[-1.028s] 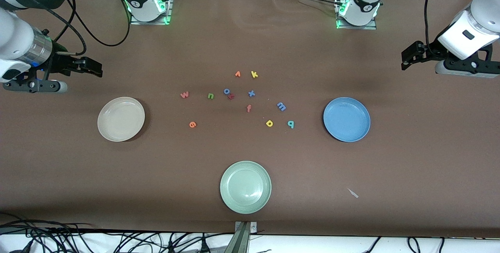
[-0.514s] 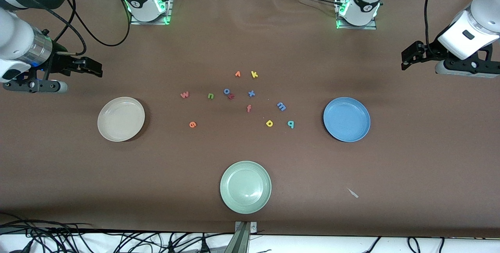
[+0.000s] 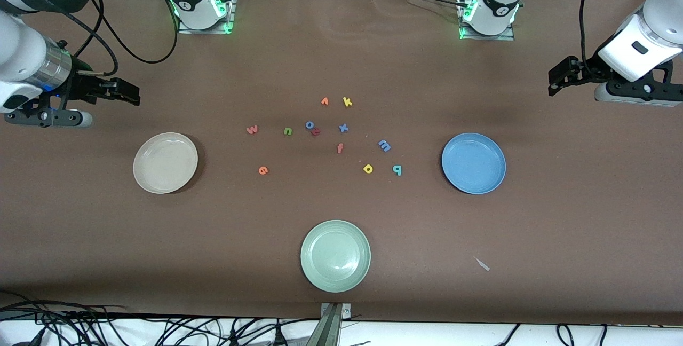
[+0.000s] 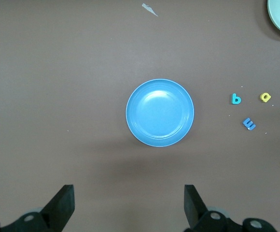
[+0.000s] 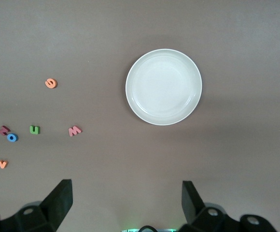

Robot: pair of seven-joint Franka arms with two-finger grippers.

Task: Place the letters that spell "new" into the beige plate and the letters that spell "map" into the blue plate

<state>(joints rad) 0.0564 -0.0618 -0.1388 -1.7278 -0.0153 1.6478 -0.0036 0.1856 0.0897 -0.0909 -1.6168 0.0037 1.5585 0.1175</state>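
Nothing has moved since the earlier frames. Letters w [image 3: 252, 130], n [image 3: 287, 131] and e [image 3: 262, 170] lie on the table near the beige plate [image 3: 165, 163]; m [image 3: 384, 146], a [image 3: 368, 168] and p [image 3: 397, 170] lie near the blue plate [image 3: 474, 163]. Both plates hold nothing. Left gripper [image 3: 555, 81] and right gripper [image 3: 130, 95] wait at the table ends, jaws spread wide, holding nothing.

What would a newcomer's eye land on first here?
Probably the three plates: the beige plate toward the right arm's end of the table, the blue plate toward the left arm's end, and a pale green plate nearest the front camera. Between the beige and blue ones lies a scatter of small coloured foam letters, none in a plate.
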